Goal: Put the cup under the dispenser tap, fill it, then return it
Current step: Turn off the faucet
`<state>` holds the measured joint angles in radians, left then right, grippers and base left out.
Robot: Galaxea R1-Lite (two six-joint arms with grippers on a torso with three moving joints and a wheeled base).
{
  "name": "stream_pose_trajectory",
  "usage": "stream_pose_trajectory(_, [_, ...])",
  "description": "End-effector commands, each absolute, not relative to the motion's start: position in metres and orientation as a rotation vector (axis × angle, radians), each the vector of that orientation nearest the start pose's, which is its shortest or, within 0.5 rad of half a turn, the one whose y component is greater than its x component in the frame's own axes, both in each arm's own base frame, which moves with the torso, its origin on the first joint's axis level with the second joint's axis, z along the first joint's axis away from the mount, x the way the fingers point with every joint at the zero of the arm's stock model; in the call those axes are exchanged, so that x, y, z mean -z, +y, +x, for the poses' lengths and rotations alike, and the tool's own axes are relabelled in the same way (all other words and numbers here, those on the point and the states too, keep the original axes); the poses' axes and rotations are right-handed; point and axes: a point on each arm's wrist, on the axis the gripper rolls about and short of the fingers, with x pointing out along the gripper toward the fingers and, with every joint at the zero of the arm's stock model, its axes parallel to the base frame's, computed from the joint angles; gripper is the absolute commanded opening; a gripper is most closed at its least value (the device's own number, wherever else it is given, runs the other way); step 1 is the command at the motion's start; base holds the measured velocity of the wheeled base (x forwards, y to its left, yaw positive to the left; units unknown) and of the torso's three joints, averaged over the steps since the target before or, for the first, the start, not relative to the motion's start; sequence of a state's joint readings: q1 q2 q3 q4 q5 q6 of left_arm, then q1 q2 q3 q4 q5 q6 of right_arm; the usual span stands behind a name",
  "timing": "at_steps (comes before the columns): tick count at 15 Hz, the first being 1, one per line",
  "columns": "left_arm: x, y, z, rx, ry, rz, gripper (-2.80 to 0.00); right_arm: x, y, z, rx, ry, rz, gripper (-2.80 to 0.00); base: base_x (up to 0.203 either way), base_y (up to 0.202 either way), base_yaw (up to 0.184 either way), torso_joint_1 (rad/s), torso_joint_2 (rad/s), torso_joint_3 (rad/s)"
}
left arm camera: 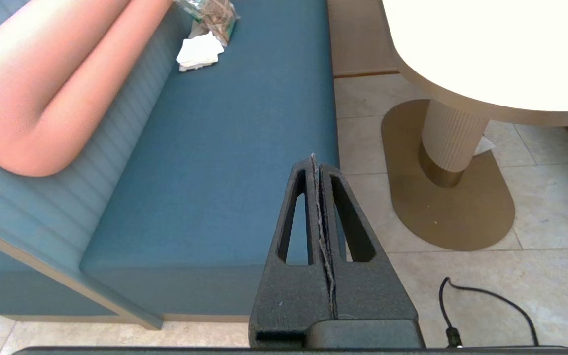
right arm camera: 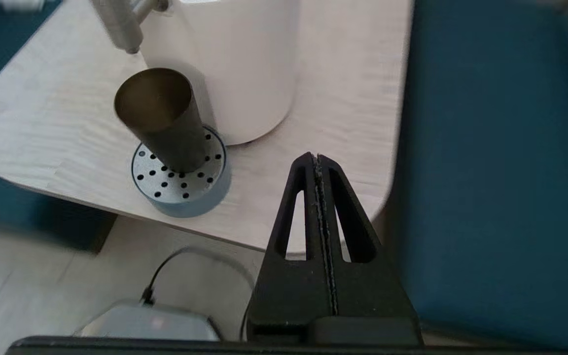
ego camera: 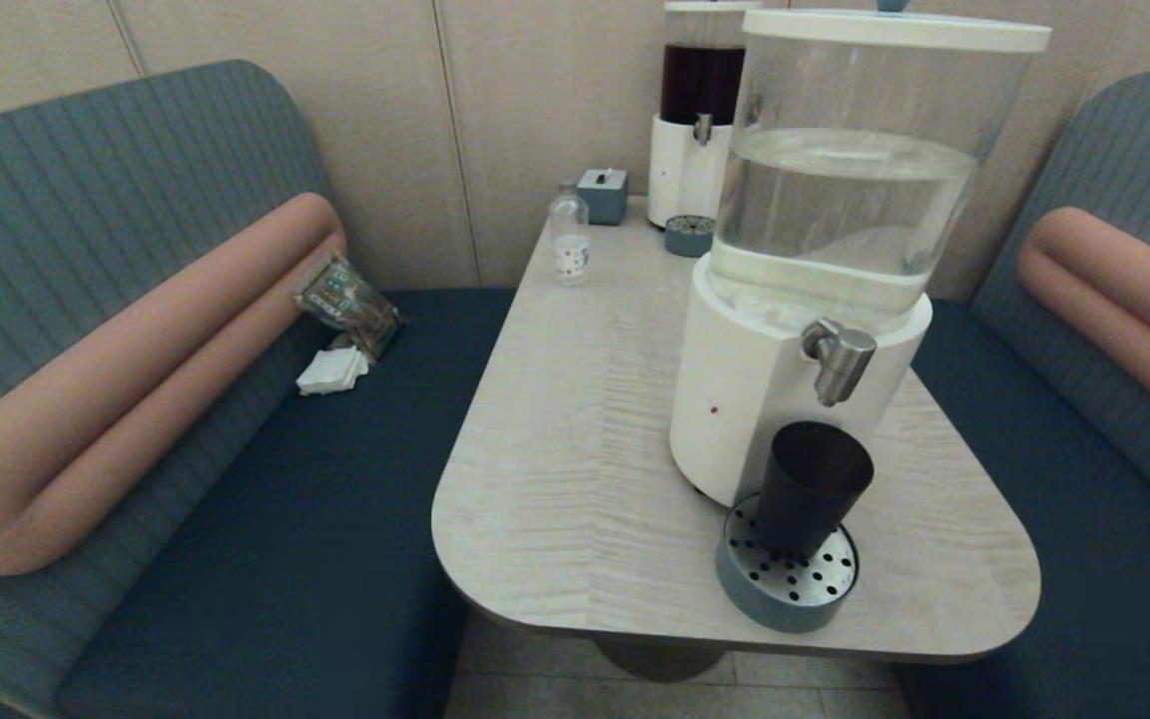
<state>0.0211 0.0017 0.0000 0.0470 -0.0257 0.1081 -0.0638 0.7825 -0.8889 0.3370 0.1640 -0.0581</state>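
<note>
Nearest to us, the right gripper [right arm camera: 317, 159] hangs off the near edge of the table [ego camera: 575, 419], on the cup's right, its jaws clenched on nothing. The left gripper [left arm camera: 315, 159] is parked low beside the blue bench seat [left arm camera: 225, 162], well apart from the cup, jaws likewise pressed together and empty.

On the table's near corner we see the cup [ego camera: 809, 486] standing upright on the round perforated drip tray [ego camera: 787, 587], directly below the dispenser tap [ego camera: 840, 360], with a clear gap between its rim and the spout. Just behind the cup rises the white-based dispenser [ego camera: 835, 230], its clear tank roughly half full of colourless liquid.

Farther from the cup stands a small clear bottle [ego camera: 569, 235], then a little teal box [ego camera: 603, 195], and a second dispenser [ego camera: 697, 120] holding dark liquid.
</note>
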Motion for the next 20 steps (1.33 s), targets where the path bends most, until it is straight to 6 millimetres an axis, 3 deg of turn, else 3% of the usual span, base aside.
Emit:
stream_pose_trajectory(1, [-0.071,-0.001,-0.023,0.007,0.05,0.108,-2.8,-0.273,0.003,0.004,-0.087,0.092,-0.047,-2.8,0.0,0.0,0.0,0.0,0.0,0.0])
stream_pose_trajectory(8, [-0.071,-0.001,-0.023,0.007,0.05,0.108,-2.8,-0.231,0.008,-0.055,-0.049,-0.074,-0.111,-2.8,0.0,0.0,0.0,0.0,0.0,0.0])
stream_pose_trajectory(11, [-0.071,-0.001,-0.023,0.007,0.05,0.108,-2.8,-0.223,0.003,-0.058,-0.109,-0.082,-0.144,-2.8,0.0,0.0,0.0,0.0,0.0,0.0])
stream_pose_trajectory(16, [-0.071,-0.001,-0.023,0.007,0.05,0.108,-2.8,-0.184,0.001,-0.081,-0.078,-0.194,-0.194,-2.8,0.0,0.0,0.0,0.0,0.0,0.0])
stream_pose_trajectory(17, [-0.071,-0.001,-0.023,0.007,0.05,0.109,-2.8,-0.173,0.001,-0.081,-0.068,-0.22,-0.217,-2.8,0.0,0.0,0.0,0.0,0.0,0.0])
stream_pose_trajectory(20, [-0.071,-0.001,-0.023,0.007,0.05,0.108,-2.8,-0.149,0.001,-0.056,-0.026,-0.263,-0.238,-2.8,0.0,0.0,0.0,0.0,0.0,0.0])
